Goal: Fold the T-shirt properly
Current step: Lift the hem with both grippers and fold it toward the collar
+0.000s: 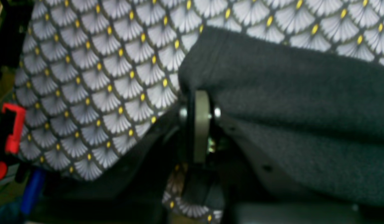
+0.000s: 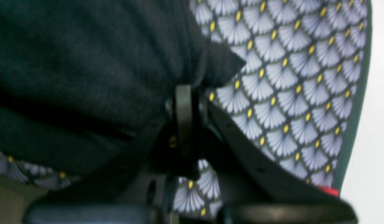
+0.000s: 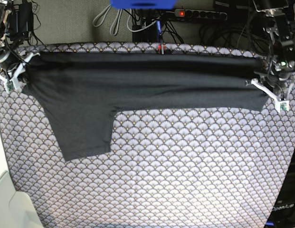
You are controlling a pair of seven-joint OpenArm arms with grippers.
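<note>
Holding the T-shirt [image 3: 137, 83] stretched across the worktop's [image 3: 185, 166] far edge | left gripper [image 3: 273, 97] and right gripper [image 3: 12, 78] fingers pinched on opposite ends | sleeve hanging toward me | next, I judge: open both grippers and let go of the T-shirt.

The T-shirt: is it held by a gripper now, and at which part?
Yes. Both grippers hold the T-shirt: the left gripper and the right gripper each pinch one end of the folded edge.
</note>
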